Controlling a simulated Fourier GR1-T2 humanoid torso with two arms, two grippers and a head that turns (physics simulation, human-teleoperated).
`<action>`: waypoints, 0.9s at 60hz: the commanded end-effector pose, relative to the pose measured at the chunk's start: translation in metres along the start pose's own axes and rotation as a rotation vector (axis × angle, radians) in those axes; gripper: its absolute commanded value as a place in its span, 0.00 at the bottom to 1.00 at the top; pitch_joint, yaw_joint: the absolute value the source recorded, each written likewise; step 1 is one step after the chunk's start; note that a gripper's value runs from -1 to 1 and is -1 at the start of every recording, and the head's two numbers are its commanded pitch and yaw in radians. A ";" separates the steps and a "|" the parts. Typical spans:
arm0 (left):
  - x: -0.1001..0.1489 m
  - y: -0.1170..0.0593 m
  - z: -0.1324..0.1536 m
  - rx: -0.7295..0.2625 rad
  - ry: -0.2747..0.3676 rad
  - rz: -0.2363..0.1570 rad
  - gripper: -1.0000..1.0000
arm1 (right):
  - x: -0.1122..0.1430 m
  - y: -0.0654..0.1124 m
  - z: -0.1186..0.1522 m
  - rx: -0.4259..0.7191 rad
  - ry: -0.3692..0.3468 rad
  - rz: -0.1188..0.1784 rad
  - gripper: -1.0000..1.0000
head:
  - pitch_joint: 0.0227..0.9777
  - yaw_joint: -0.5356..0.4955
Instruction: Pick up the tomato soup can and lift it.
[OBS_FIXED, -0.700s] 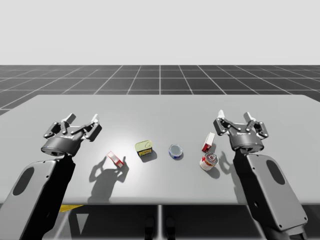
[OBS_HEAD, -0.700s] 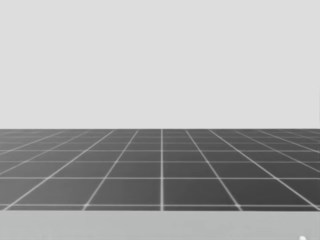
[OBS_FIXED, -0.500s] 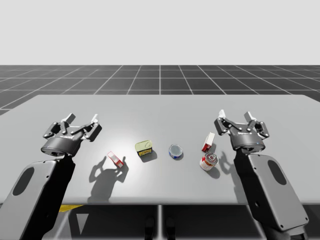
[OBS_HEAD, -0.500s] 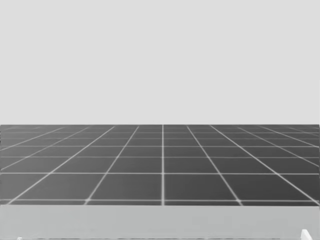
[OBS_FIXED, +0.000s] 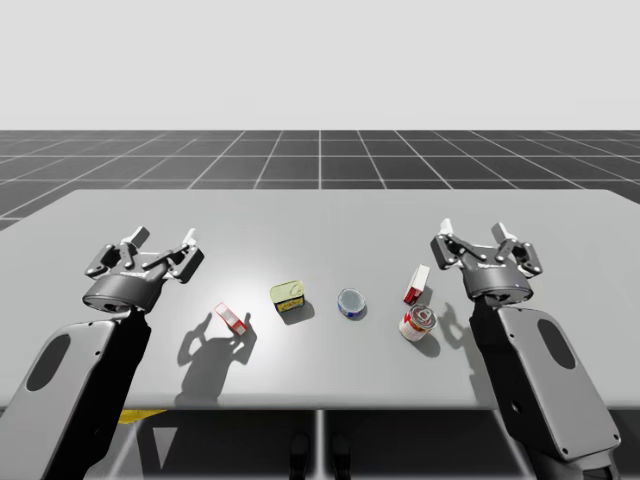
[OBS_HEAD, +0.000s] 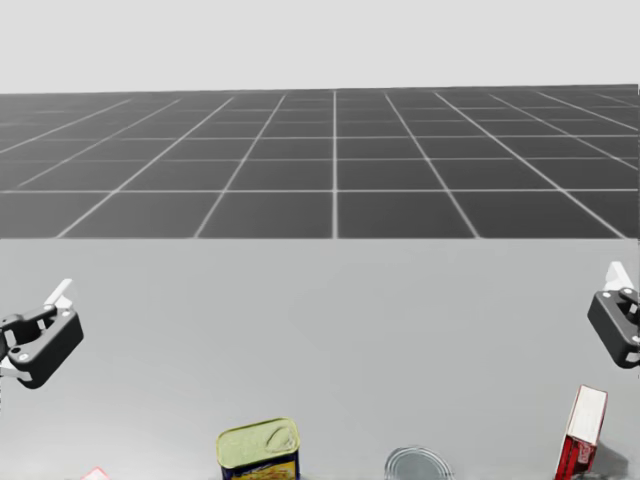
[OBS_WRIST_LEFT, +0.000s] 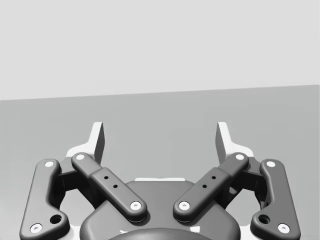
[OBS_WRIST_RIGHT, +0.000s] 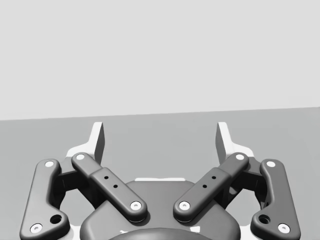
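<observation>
The tomato soup can, red and white with a silver lid, sits on the grey table at the right. My right gripper hovers open just right of it and a little further back, apart from it. Its wrist view shows the right gripper open over bare table with nothing between the fingers. My left gripper is open at the far left, and in its own view the left gripper holds nothing.
A red box stands right behind the soup can, also the red box. Leftwards lie a blue can, a yellow-green tin and a small red box. The table's front edge runs close below them.
My head has turned downward, so the table, both grippers' fingers and the objects have come into the head view. My right gripper has drifted slightly to the right.
</observation>
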 end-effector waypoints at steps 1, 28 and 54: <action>-0.001 -0.001 -0.001 0.002 0.008 -0.012 0.00 | 0.001 -0.002 -0.001 -0.026 -0.007 0.010 0.00 | 0.53 0.55; -0.002 -0.006 0.000 -0.004 0.005 -0.032 0.00 | 0.000 -0.003 -0.002 -0.050 -0.027 0.054 0.00 | 0.78 0.39; -0.001 -0.016 0.001 -0.023 -0.003 -0.056 0.00 | 0.001 -0.007 -0.006 -0.041 -0.022 0.037 0.00 | 0.88 0.13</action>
